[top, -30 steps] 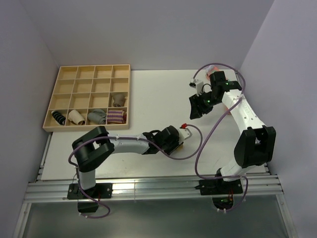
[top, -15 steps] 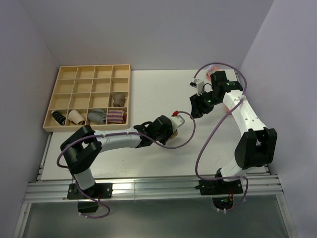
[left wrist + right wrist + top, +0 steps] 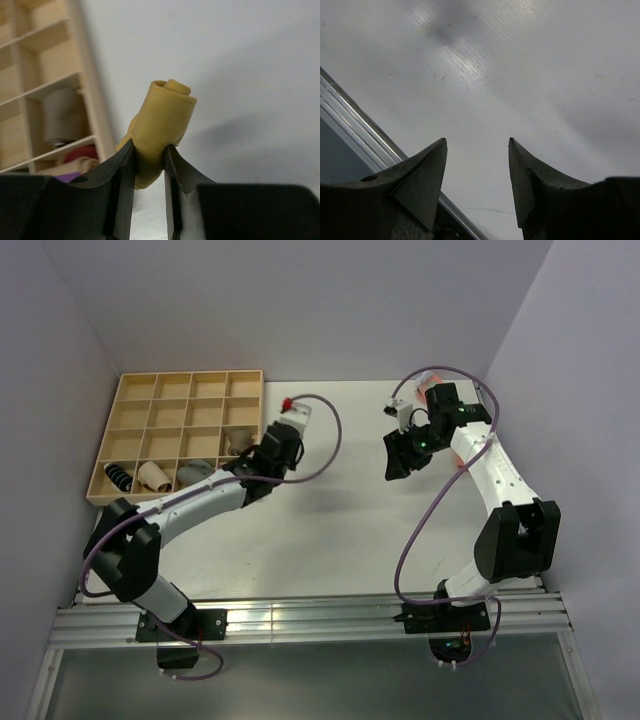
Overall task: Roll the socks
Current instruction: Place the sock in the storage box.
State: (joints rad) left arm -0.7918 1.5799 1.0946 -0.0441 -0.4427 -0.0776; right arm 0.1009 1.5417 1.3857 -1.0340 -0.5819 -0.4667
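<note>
White table between lavender walls, with a wooden tray of 16 compartments at the upper left of the top view.

Change noted: within the last second the left arm has swung from the lower middle of the table up to the tray's right edge. The left gripper is clamped on the socks, now a tight mustard-yellow bundle. It is pinched at its lower half, with the coiled end standing clear above the fingertips. The bundle is held off the table, just right of the tray wall. The right gripper has barely shifted. It hangs at the upper right of the top view, fingers spread wide with nothing between them.

Assessment: rolling looks complete, and the step in hand is probably stowage in the tray.

Containers:
- **Top 2 rows:** bare wood.
- **Row 3:** 1 grey-brown roll in the right-hand compartment.
- **Bottom row, from the left:** a dark striped roll, a cream roll and a grey roll.
- **Bottom row, 4th compartment:** covered by the arm from above. The left wrist view shows a maroon-and-purple bundle there.

Which compartment the socks are bound for cannot be told.
</note>
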